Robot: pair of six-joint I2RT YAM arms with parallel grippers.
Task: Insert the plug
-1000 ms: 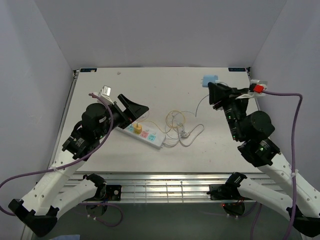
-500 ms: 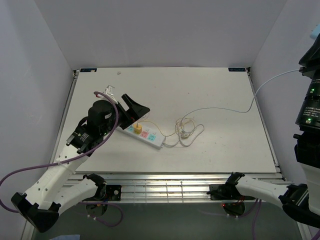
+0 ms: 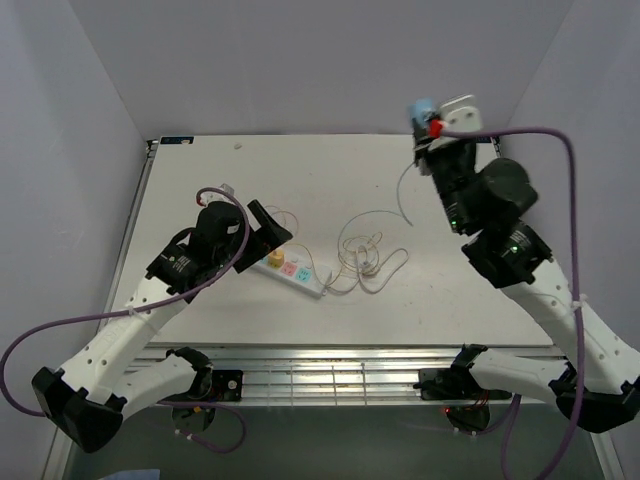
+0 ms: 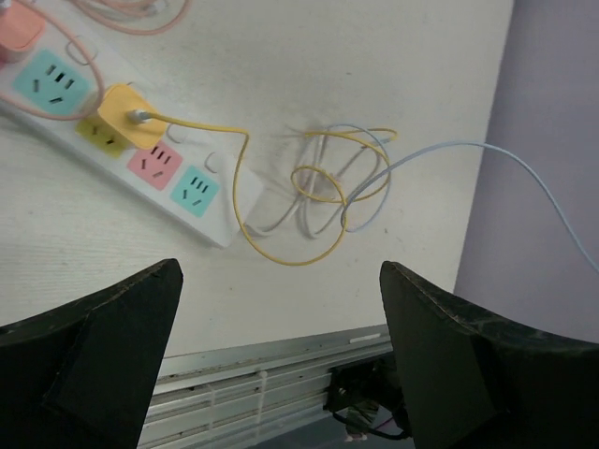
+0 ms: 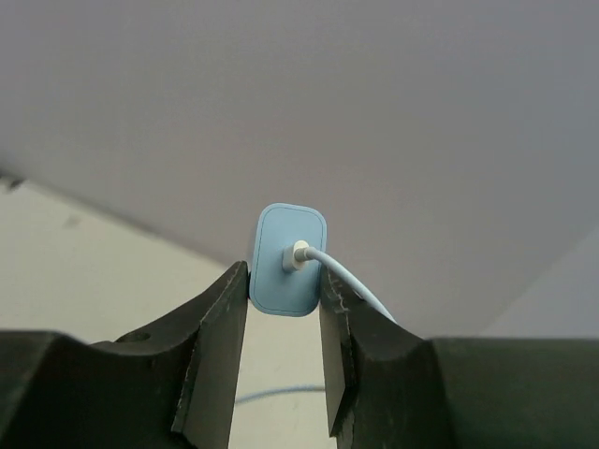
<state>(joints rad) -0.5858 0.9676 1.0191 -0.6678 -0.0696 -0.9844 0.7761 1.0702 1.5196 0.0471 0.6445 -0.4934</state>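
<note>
1. Left jaws: spread wide, holding nothing, held well above the table (image 3: 450, 290) and tipped down towards it

2. Yellow cable (image 4: 281, 253): just ahead of the left jaws, in line with the gap between them. It loops on the table and runs back to the yellow plug

3. Power strip (image 4: 122, 140): white, flat on the table, ahead of the left jaws and off towards their left-hand side. The sockets have coloured faces in teal, pink and yellow

4. Yellow plug (image 4: 126, 114): seated in the strip's yellow socket, with a pink and a teal socket free on the nearer end

5. Tangle of cables (image 3: 362, 255): thin white, yellow and pale blue loops. They lie past the strip's end, ahead of the left jaws towards their right-hand side

6. Blue cable (image 3: 400, 200): comes out of the tangle and rises off the table to the right jaws

7. Right jaws: closed narrow on the blue plug, raised well above the far right part of the table and well apart from the strip

8. Blue plug (image 5: 287, 260): small rounded block pinched by its two sides at the very tips of the right jaws, upright. The blue cable enters the face turned to the wrist camera, and the prongs cannot be seen

9. Wall (image 5: 299, 94): plain grey, beyond the right jaws and the plug
</note>
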